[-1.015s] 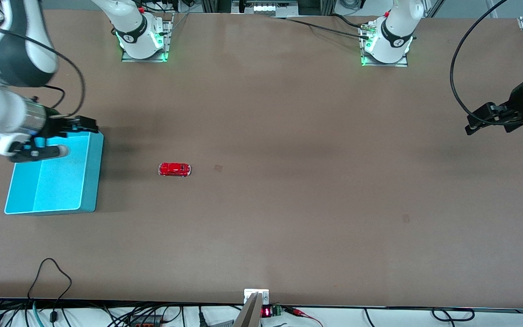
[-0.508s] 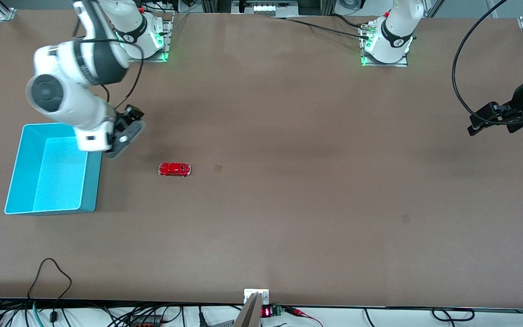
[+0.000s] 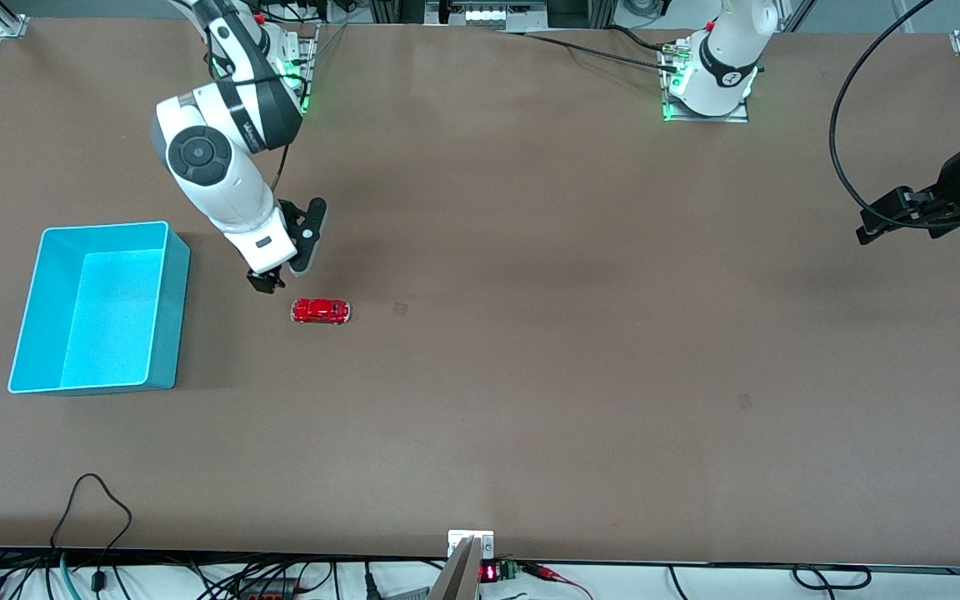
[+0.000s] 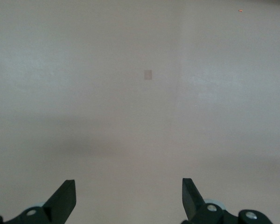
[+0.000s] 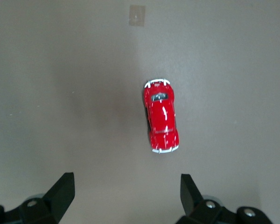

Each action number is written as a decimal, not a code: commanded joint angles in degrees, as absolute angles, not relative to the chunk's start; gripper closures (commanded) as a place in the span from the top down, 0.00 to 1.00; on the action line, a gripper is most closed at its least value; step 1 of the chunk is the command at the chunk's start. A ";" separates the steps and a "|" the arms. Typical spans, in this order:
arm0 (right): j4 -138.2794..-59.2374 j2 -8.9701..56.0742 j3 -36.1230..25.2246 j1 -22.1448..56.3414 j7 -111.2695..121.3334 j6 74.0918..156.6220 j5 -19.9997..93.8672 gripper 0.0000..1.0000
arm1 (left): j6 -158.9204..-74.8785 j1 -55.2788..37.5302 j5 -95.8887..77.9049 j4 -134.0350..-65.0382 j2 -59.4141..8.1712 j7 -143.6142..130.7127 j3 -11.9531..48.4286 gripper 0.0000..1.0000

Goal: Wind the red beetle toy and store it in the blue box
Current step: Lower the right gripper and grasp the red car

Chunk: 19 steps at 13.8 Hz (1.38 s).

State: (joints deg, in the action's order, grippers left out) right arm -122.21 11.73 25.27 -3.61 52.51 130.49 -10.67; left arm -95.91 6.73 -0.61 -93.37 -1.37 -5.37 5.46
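Right gripper (image 3: 278, 277) with fingers (image 5: 61, 190) spread wide and holding nothing, poised over bare table (image 3: 530, 375) just short of the red beetle toy (image 3: 321, 311). From those fingertips, toy lying slightly onward toward the front camera and toward the left arm's end, upright on its wheels, untouched. In the right wrist view, long axis (image 5: 161, 116) running straight away from the camera, so square across the fingers' gap and, by my reading, well set for a grip across the narrow flanks after a short advance and descent. Clearly the nearer arm for the pickup. Blue box (image 3: 165, 317) standing empty, well apart from the toy at the right arm's end of the table. Nothing lying between fingers and toy. Left gripper (image 4: 128, 198) likewise parted, empty, waiting over the table's left-arm end
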 commanded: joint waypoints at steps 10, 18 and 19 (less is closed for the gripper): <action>-123.40 23.02 25.31 -4.22 54.49 144.48 -18.37 1.00 | -94.83 7.73 -5.18 -92.29 -1.49 -4.83 5.36 1.00; -122.52 27.68 22.85 -4.13 54.58 150.12 -20.83 1.00 | -95.45 7.56 -4.04 -93.42 -0.18 -4.66 6.94 1.00; -122.52 28.21 22.76 -4.13 54.58 150.55 -21.27 1.00 | -95.45 7.47 -4.04 -93.86 0.26 -4.66 7.12 1.00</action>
